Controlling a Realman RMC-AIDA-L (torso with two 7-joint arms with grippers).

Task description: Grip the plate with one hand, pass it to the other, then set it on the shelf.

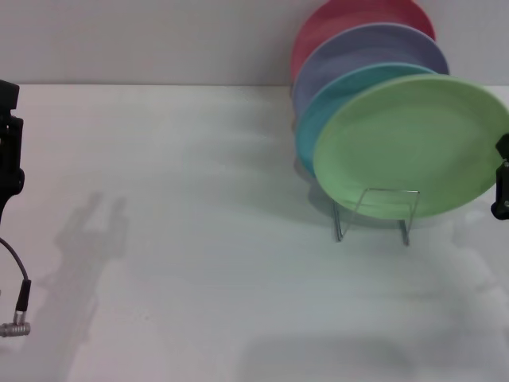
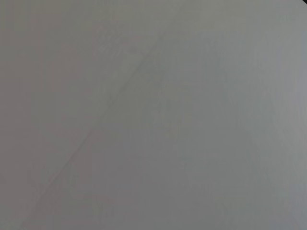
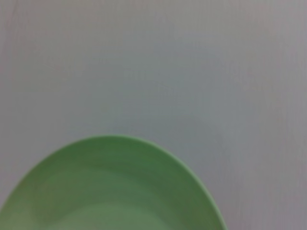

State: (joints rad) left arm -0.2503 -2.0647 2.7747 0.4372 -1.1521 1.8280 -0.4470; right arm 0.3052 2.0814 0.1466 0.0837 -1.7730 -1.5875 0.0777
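The light green plate is tilted at the front slot of the wire shelf at the right of the white table. Part of its rim and face shows in the right wrist view. My right gripper shows only as a black piece at the right edge, right by the plate's rim; I cannot tell whether it touches. At the left edge, far from the plate, is my left gripper. The left wrist view shows only a blank pale surface.
Behind the green plate stand a turquoise plate, a lilac plate and a red plate in the same rack. A black cable with a silver connector hangs at the lower left. White table spreads between the arms.
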